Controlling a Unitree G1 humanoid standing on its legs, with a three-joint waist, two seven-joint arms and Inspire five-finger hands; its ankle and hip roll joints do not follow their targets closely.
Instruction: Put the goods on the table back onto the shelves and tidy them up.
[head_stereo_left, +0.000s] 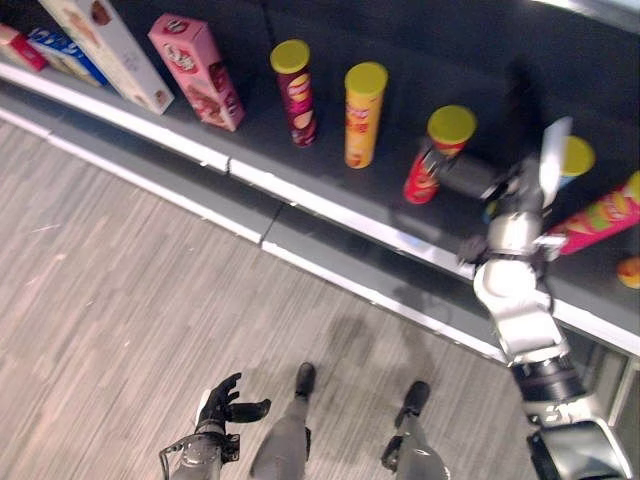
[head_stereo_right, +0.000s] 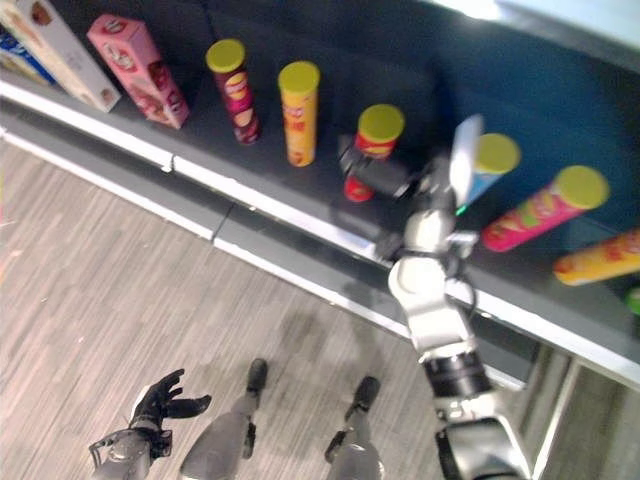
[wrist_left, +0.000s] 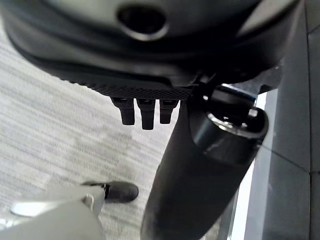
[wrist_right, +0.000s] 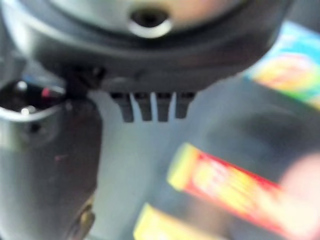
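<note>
our right robot hand reaches onto the shelf with fingers straight and open against the red can, which stands upright, lid up, just right of the orange can. a clumsy push could topple it into that neighbour. our left robot hand hangs relaxed and open, well below the shelf.

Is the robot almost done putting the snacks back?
Several cans and boxes already stand on the shelf. The right hand reaches at the red can; its grip is unclear. The left hand hangs open, holding nothing. The pink can stands upright.
</note>
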